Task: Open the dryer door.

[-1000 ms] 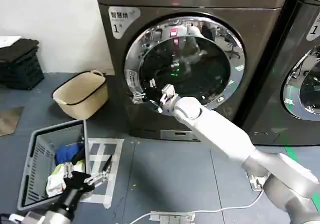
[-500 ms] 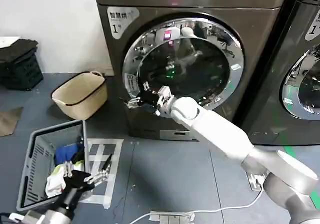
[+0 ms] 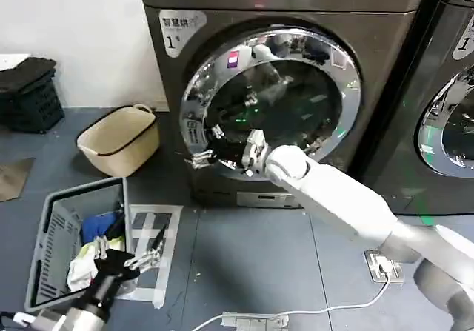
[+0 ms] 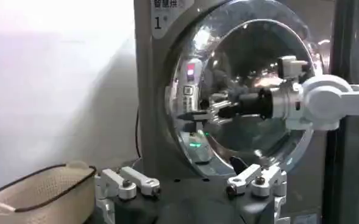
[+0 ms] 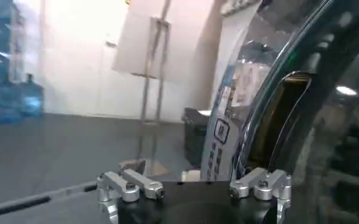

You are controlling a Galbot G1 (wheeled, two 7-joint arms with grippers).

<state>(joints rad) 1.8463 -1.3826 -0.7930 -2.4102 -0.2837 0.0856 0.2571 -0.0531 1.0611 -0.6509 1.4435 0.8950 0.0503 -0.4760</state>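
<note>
Low at our left, the left end effector (image 3: pixel 141 259) hangs released above the grey laundry basket (image 3: pixel 52 249) on the floor. Ahead, the dryer door (image 3: pixel 270 101) stands slightly ajar from the dryer (image 3: pixel 385 57), and our right end effector (image 3: pixel 215 147) sits at the door's left rim; whether it grips the rim, we cannot tell.

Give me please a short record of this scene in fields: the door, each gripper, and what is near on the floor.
door: large round chrome-ringed dryer door with dark glass, swung slightly ajar at its left edge
machine: dark grey-brown dryer
right gripper: at the door's lower left rim, fingers open
left gripper: low, above the grey laundry basket, fingers open
floor: beige round tub
</note>
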